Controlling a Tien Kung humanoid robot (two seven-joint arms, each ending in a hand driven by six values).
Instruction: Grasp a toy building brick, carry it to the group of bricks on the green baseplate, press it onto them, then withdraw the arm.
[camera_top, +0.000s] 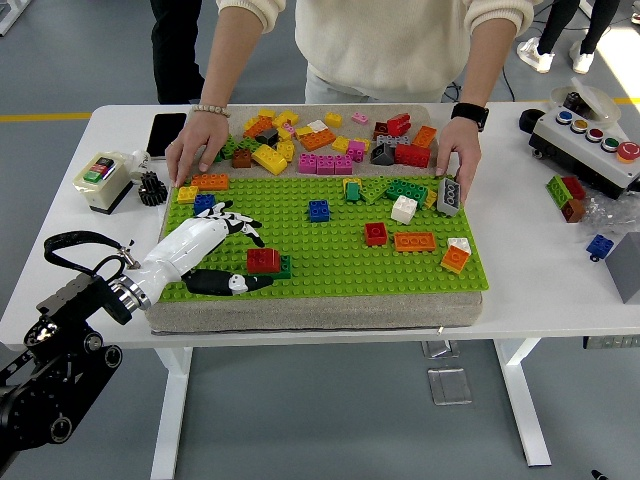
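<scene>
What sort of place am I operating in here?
Probably a robotics lab or test area: a white table on grey flooring, a button control box, and a person's hands steadying the green baseplate.

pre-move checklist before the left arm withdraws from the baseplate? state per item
1. Red brick seated on green brick: looks ok, seating depth cannot tell.
2. Left hand released: cannot tell; fingers spread, thumb beside the bricks.
3. Retreat path toward near-left edge free: ok.
4. Person's hands off the baseplate: not ok, both rest at its far corners.
5. Right hand: not in view.
</scene>
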